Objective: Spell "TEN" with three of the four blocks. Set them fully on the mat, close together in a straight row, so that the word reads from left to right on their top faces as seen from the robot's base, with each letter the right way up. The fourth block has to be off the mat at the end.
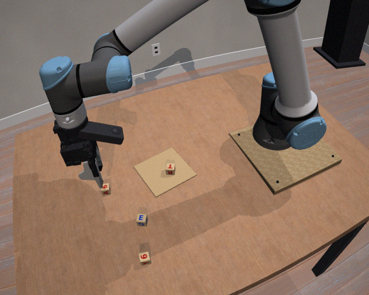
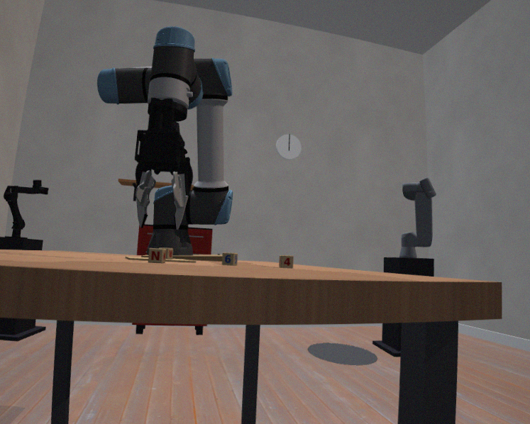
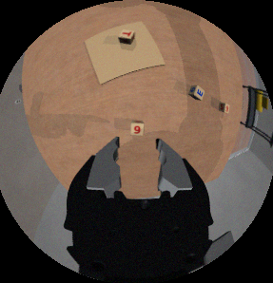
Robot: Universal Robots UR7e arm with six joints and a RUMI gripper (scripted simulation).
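The T block [image 1: 170,168] [image 3: 126,36] sits on the mat [image 1: 152,182] [image 3: 106,66]; my gripper [image 1: 99,180] [image 2: 160,226] [image 3: 137,138] hangs above the table [image 1: 194,104] [image 2: 347,300] [image 3: 66,90], released, fingers apart, holding nothing.

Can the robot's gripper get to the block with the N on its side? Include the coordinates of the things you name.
Probably yes: the gripper [image 1: 99,184] [image 2: 159,225] [image 3: 137,138] is open above the block [image 1: 105,189] [image 2: 156,255] [image 3: 137,128], and nothing seems to stand between them.
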